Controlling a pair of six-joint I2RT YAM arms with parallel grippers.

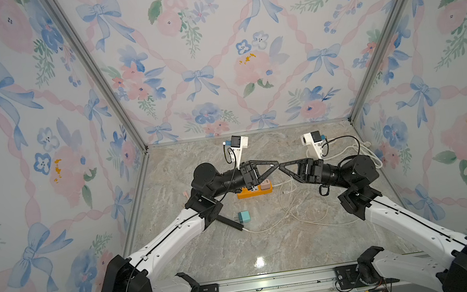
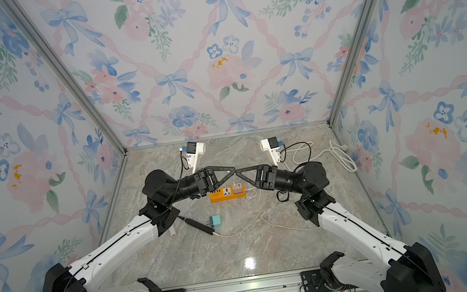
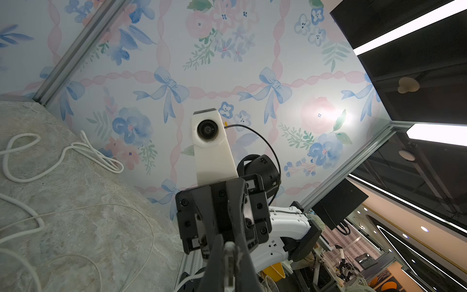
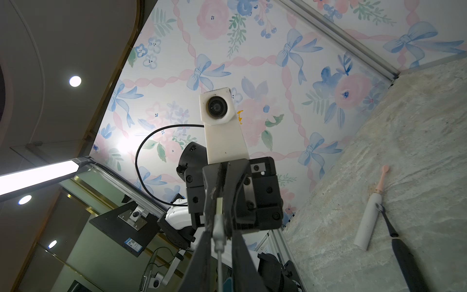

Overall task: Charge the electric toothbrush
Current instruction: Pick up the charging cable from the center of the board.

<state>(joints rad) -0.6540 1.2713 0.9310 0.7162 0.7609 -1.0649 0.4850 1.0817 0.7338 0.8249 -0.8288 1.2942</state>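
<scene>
Lying flat on the counter (image 1: 241,254), the black toothbrush (image 1: 230,223) is seen w/ a white cable (image 1: 268,227) at its base. The plug (image 4: 218,222) is pinched by the fully closed left claw (image 1: 277,164). The right claw (image 1: 281,167) is set narrow round it, grip not confirmable. Plug-in at the orange strip (image 2: 226,193) is judged still to be done.

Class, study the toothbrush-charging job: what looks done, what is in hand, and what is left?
Done: a white cable looks plugged into the base of the black toothbrush, and a pink adapter sits in the orange power strip. In hand: the left gripper and right gripper meet tip to tip at the cable's free plug; the left is shut on it. Left: push that plug into an adapter, probably the pink one.
</scene>
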